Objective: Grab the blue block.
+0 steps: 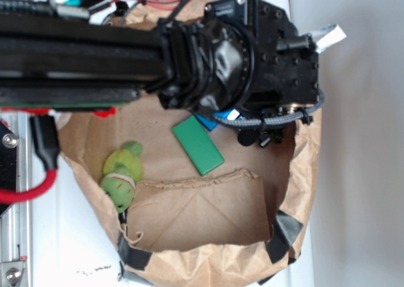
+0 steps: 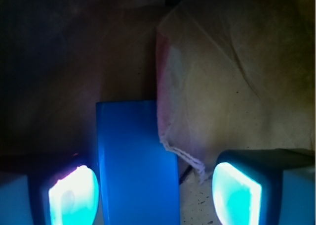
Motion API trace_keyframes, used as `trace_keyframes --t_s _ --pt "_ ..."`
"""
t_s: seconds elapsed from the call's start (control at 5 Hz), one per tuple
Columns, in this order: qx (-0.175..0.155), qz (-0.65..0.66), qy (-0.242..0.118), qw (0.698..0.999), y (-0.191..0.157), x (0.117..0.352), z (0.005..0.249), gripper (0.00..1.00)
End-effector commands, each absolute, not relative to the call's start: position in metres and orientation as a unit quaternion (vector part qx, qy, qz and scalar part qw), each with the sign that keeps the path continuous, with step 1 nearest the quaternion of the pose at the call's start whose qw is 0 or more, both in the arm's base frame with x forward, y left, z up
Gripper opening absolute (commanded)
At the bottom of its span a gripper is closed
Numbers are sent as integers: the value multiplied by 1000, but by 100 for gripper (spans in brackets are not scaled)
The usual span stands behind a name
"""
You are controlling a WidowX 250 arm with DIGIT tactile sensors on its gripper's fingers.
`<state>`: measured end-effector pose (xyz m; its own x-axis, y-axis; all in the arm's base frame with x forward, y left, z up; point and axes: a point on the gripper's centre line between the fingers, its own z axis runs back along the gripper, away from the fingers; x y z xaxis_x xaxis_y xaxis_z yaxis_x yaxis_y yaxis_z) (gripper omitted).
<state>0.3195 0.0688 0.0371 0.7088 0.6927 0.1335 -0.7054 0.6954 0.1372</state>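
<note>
At the bottom of the wrist frame, my pincer [image 2: 155,195] gapes wide and empty around the blue block [image 2: 136,160]; next, I should descend and close.

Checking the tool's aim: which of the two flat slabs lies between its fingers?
The blue block, between the open tool's fingers; the green slab lies clear beside the arm.

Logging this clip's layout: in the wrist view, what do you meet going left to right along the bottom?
Left glowing claw finger → blue block → frayed brown paper bag edge → right glowing claw finger. The claw is open, with the block nearer the left finger.
</note>
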Motion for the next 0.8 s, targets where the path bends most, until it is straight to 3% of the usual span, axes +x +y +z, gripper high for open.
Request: trace_keyframes --t_s 0.0,0.4,0.6 --pt "28 360 -86 929 67 314 44 100" --pt "40 351 -75 933 62 313 40 100" --pt "48 361 -89 927 63 316 37 0"
